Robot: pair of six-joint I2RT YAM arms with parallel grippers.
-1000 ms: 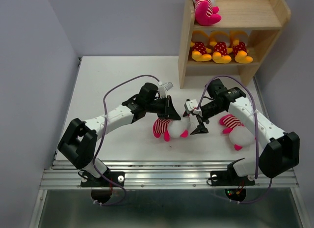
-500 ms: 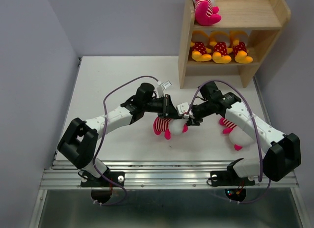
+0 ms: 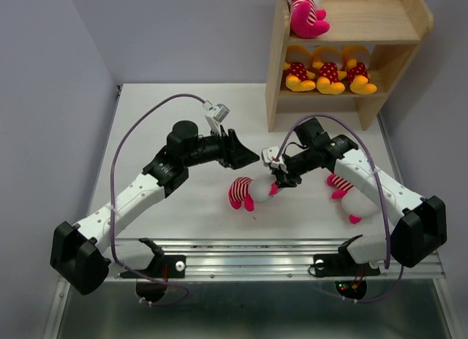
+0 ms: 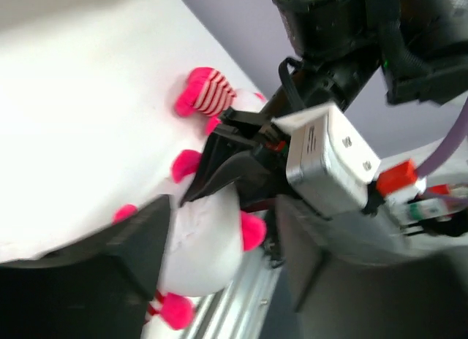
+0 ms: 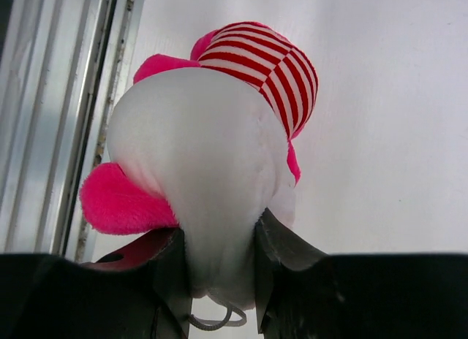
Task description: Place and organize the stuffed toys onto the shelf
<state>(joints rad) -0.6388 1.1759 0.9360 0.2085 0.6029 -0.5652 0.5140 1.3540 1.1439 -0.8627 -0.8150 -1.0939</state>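
Handover looks done: the left hand [image 3: 245,158] has let go and drawn back, fingers spread, while the right hand [image 3: 276,183] now pinches the white head of the striped toy [image 3: 247,191] (mid desk [image 3: 183,120]); the left hand's return to grip the toy comes next.

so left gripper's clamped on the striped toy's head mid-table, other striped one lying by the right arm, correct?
Wrong arm: the right gripper is clamped on the head of the striped toy mid-table, per the right wrist view; the left gripper is open. The other striped one lies by the right arm.
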